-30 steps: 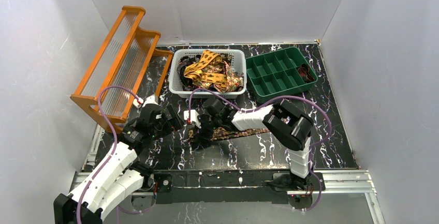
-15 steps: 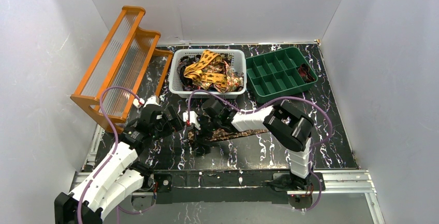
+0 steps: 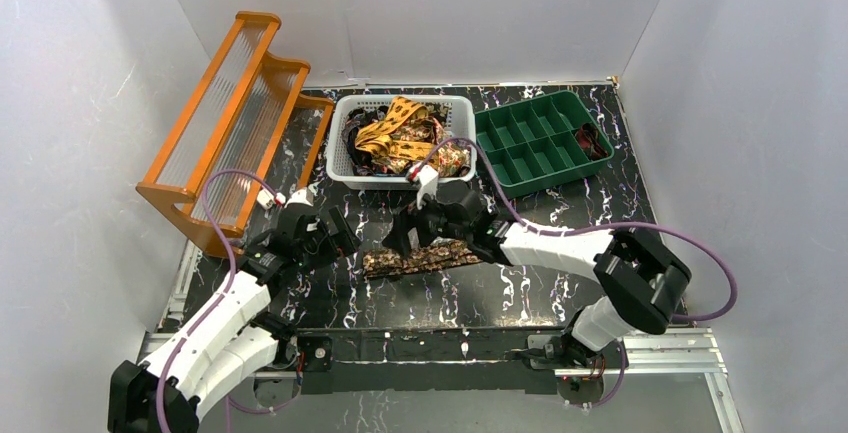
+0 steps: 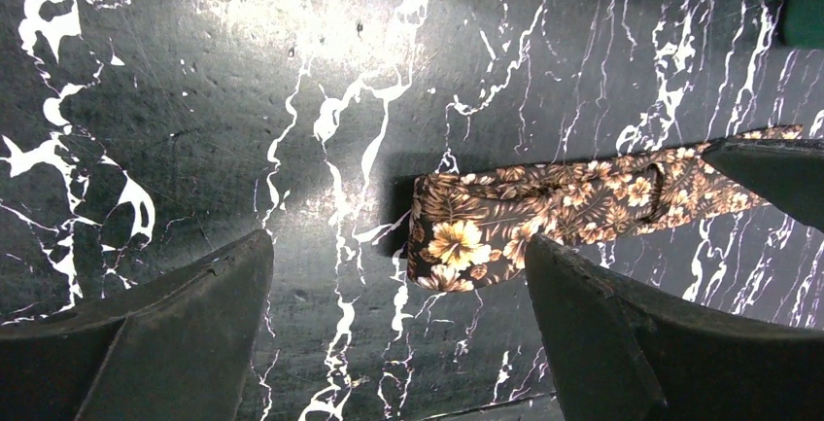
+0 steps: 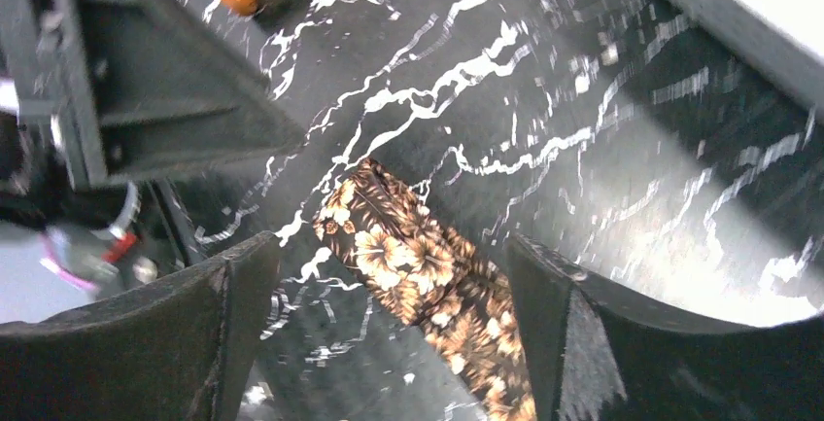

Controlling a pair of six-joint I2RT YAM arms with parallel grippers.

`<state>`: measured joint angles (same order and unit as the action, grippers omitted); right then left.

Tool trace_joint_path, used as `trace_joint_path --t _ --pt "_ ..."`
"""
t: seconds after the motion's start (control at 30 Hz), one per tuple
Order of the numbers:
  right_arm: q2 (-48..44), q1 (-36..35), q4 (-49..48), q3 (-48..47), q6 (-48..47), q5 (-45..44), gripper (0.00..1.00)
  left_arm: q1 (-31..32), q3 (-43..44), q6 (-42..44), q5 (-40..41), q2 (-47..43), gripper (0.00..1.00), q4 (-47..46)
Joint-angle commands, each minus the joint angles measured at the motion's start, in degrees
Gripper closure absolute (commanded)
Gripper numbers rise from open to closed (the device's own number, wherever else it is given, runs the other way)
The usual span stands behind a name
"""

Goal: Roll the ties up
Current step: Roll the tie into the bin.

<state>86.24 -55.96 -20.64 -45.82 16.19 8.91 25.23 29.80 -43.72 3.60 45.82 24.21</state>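
Lying flat, the tie [image 5: 432, 290] rests below the parted right hand [image 5: 384, 251].

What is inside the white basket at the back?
The basket holds a tangled heap of ties: yellow-orange ones on top, dark patterned ones beneath. How many there are, and the basket floor, are hidden under the heap.

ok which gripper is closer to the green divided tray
Right. The right gripper hangs open over the floral tie at mid-table, with the green tray behind it to its right. The left gripper sits further left, past the tie's end, nearer the orange rack.
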Motion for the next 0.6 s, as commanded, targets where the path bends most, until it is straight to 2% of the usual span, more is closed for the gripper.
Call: trace_joint_path --t 0.0,0.1,0.23,0.57 --pt "0.17 1.33 8.83 -0.69 28.24 -3.46 0.14 -0.36 -2.64 -0.78 -2.49 0.36 0.02 -2.11" --pt "2.19 1.34 12.50 -1.81 34.65 -2.73 0.26 -0.36 -4.07 -1.54 -3.58 0.58 0.02 -3.54" --pt "5.13 1.38 12.81 -3.11 36.20 -1.16 0.32 -0.36 -6.01 -2.01 -7.10 1.03 0.01 -5.83" --pt "10.01 1.89 13.91 -5.59 36.21 -1.67 0.46 -0.36 -8.93 -3.13 -9.50 1.26 0.05 -9.12"
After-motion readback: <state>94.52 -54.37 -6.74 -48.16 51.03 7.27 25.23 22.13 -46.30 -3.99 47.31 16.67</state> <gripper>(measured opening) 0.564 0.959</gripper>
